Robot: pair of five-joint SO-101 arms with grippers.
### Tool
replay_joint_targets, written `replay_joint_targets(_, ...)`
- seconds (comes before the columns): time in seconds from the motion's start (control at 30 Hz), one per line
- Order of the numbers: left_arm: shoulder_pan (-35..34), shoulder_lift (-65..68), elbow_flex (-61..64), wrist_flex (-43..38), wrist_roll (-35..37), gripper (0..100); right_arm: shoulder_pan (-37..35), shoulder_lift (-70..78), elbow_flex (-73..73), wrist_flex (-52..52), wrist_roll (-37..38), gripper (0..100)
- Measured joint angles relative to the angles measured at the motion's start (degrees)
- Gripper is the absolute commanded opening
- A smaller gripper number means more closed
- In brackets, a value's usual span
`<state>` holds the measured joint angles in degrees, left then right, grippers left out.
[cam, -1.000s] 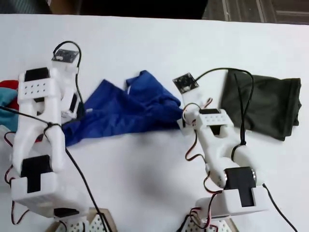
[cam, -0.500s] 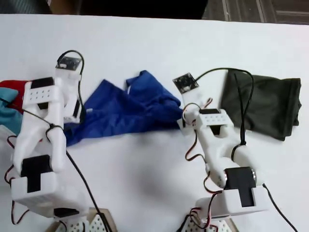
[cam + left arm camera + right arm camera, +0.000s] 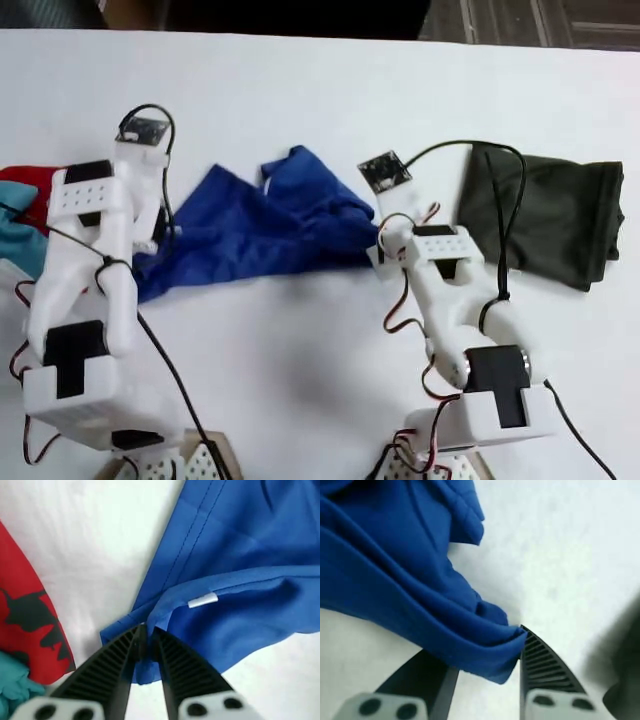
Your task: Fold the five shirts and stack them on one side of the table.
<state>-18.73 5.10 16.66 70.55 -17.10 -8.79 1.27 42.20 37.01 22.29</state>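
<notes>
A crumpled blue shirt [image 3: 270, 225] lies spread between the two arms on the white table [image 3: 300, 90]. My left gripper [image 3: 165, 235] is at its left edge and is shut on a hem of the blue shirt [image 3: 240, 580], the fingertips pinched together at the fold [image 3: 145, 637]. My right gripper [image 3: 380, 245] holds the shirt's right corner; a bunched fold of the blue shirt [image 3: 385, 580] sits between its fingers [image 3: 485, 655]. A folded dark green shirt [image 3: 545, 215] lies flat at the right side.
A red shirt [image 3: 30, 185] with a black print [image 3: 25, 610] and a teal garment [image 3: 20, 235] are heaped at the table's left edge, behind the left arm. Cables run along both arms. Bare white tabletop stretches along the back and front middle.
The left arm shifted a little to the right toward the blue shirt's edge, uncovering more of the red shirt. The right arm and the green shirt stayed put.
</notes>
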Motion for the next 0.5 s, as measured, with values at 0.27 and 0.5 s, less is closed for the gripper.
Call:
replay_joint_targets(0.27,0.0,0.0,0.0,0.1,0.0,3,0.0,0.0,0.0,0.0,0.0,15.2)
replay_joint_targets(0.5,0.0,4.1,0.0,1.8,0.0,10,0.0,0.0,0.0,0.0,0.0,15.2)
